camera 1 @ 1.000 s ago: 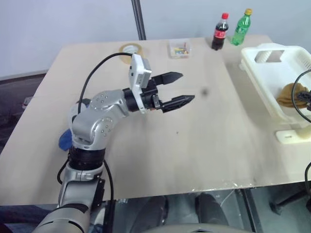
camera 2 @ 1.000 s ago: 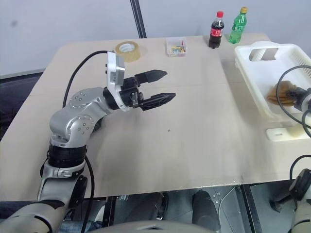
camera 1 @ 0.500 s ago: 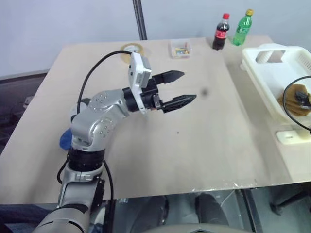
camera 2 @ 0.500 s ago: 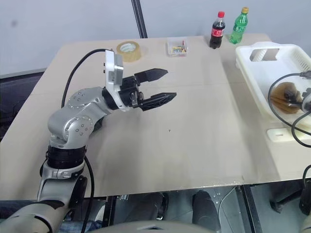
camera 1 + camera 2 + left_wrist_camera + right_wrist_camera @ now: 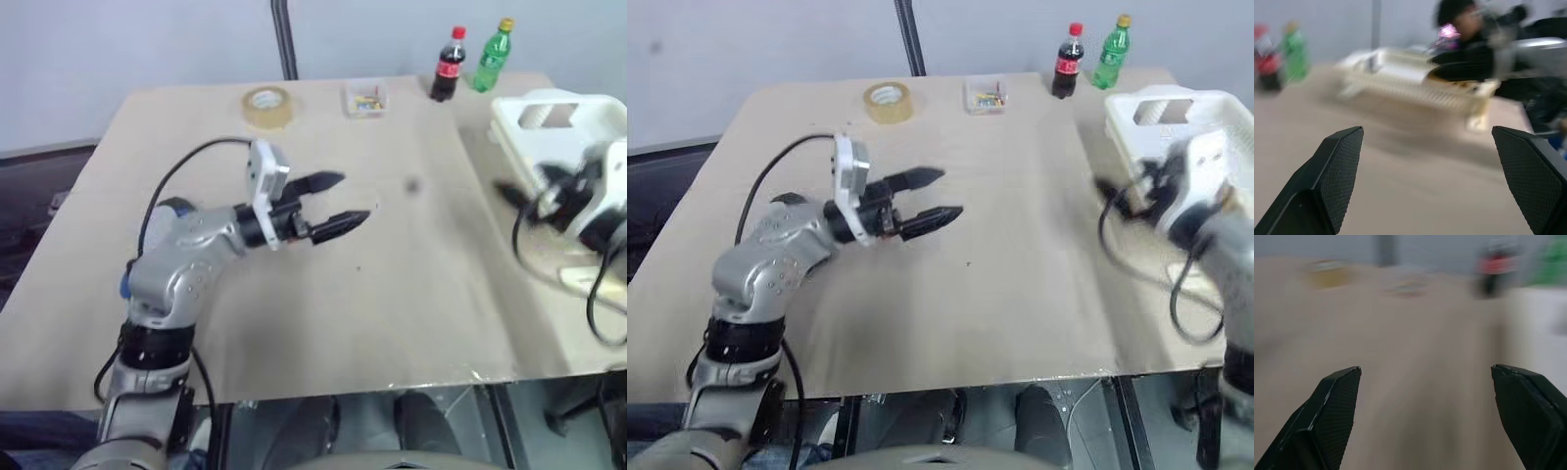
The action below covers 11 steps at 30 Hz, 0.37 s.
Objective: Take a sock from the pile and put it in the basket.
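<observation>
**Me:** At far left, the pile [image 5: 125, 284] peeked from behind my arm. My left gripper [image 5: 338, 203] hung spread and empty.

**Spotter:** And the right?

**Me:** My right gripper [image 5: 1425, 368] was spread too, beside the basket [image 5: 549, 103]. A tan smear inside looked like the sock [image 5: 1459, 82]. I feared the cable [image 5: 519, 245] might snag the rim.

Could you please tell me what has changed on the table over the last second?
The right gripper, which was over the basket with the mustard sock, has swung out over the table, open and empty. The left gripper sank slightly, still open. The bottles and tape have not moved.
</observation>
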{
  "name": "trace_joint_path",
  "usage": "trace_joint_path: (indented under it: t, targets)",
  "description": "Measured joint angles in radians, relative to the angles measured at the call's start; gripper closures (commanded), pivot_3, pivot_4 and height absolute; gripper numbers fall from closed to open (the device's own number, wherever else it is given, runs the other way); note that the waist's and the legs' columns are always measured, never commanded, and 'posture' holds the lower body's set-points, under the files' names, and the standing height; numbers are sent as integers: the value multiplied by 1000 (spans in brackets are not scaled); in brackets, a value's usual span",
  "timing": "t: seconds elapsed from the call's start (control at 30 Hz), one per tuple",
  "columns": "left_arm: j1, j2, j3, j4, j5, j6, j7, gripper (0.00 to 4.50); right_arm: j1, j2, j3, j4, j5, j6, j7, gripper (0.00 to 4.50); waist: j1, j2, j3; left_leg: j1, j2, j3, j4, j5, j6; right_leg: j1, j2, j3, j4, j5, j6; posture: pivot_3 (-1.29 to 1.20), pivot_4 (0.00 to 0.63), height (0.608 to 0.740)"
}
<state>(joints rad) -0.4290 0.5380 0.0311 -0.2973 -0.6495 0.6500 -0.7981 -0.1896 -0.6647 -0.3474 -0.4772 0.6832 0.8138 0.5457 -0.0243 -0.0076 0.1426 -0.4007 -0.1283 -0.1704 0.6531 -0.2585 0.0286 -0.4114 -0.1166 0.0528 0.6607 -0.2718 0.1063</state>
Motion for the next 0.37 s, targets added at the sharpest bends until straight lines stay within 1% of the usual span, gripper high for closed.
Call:
trace_joint_path:
  t: [0.1, 0.17, 0.23, 0.33, 0.37]
  targets:
    - [168, 24, 22, -71, 9, 7, 45, 0, 229, 8, 6, -73, 36, -54, 129, 71, 13, 0, 0, 1, -1, 1, 1, -1, 1, 1, -2, 0, 0, 0, 0, 0, 150, 740]
    - [258, 47, 40, -102, 27, 11, 70, 0, 317, -2, 6, -65, 28, -83, 189, 71, 15, 0, 0, 2, -1, 2, 3, -1, 1, 1, -2, 1, 2, 0, 0, 0, 150, 740]
    - [332, 59, 65, -163, 36, 9, 91, 0, 335, -35, 7, -48, 9, -123, 231, 71, 12, 1, 0, 6, 0, 4, 3, -1, 1, 3, 0, 2, 3, 2, 0, 0, 150, 740]
    - [447, 76, 117, -248, 35, 14, 118, 0, 332, -84, -4, -1, -7, -161, 286, 71, 13, 1, 1, 18, 2, 5, -1, -4, 5, 15, 1, 2, 1, 2, 0, 0, 150, 740]
    - [471, 87, 138, -272, 35, 15, 126, 0, 324, -109, 3, 4, -18, -173, 306, 71, 15, 2, 1, 19, 2, 4, -1, -4, 6, 16, 1, 2, 0, 2, 0, 0, 150, 740]
